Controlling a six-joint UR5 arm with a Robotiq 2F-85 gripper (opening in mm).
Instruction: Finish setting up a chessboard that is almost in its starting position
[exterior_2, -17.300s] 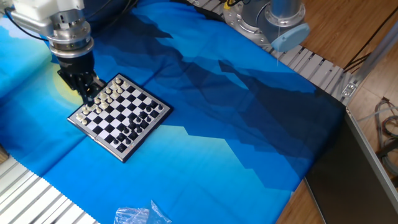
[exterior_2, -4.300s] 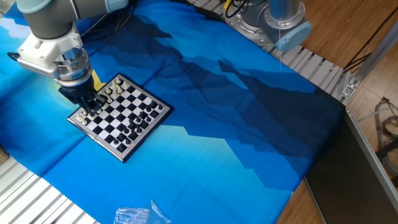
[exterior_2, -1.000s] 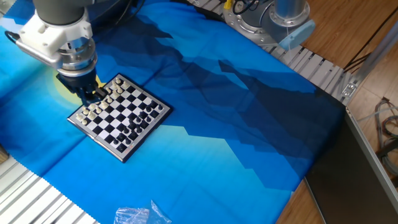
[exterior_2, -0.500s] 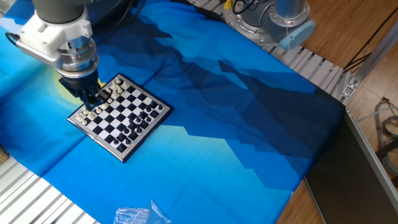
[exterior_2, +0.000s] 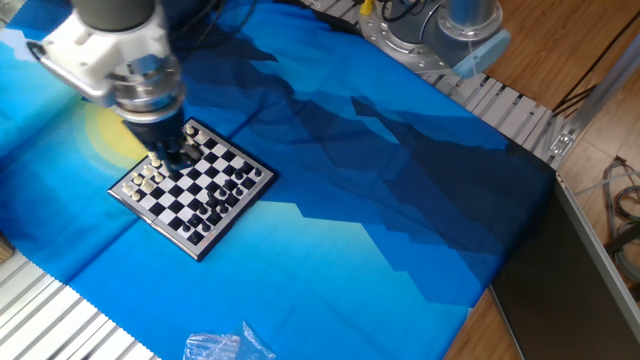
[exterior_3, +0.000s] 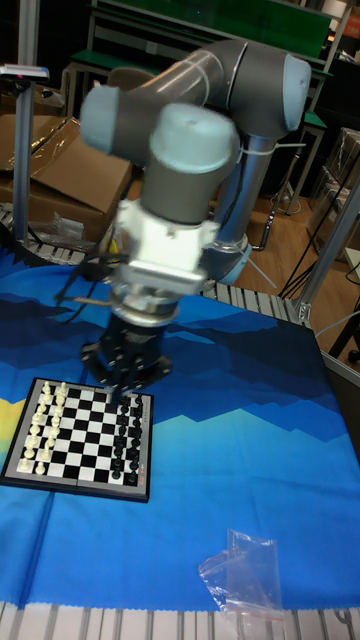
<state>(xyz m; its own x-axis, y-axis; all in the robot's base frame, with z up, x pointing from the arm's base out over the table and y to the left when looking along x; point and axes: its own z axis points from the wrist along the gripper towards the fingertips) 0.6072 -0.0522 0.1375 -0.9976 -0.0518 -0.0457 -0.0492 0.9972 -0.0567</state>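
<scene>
On the blue cloth (exterior_2: 380, 200), toward its left near part, lies the chessboard (exterior_2: 205, 190), flat and turned so that its corners, not its sides, face the fixed camera; being square, it has no long axis, and its ranks run diagonally in that view. Cream pieces (exterior_3: 42, 425) line one edge (left in the tall view), black pieces (exterior_3: 128, 445) the opposite edge. The gripper (exterior_2: 170, 152) hangs over the far-left part of the board, fingers pointing straight down well above the pieces; in the tall view it stands above the board's far right corner (exterior_3: 128, 385). Both views are motion-blurred at the fingertips, so whether the jaws are parted or closed, and whether a piece sits between them, cannot be told.

Handling, as judged: the pieces look tiny, light, rigid and smooth, easily toppled by a sideways brush and packed close to their neighbours. A piece is best pinched from directly above, near its top, with the jaws opened only slightly so the fingers clear adjacent pieces. The board itself appears thin and stiff, and light enough to slide on the cloth if pushed sideways; downward contact should be gentle.

Near the cloth's front edge, well apart from the board, lies a clear bag (exterior_2: 225, 345); it plays no part
</scene>
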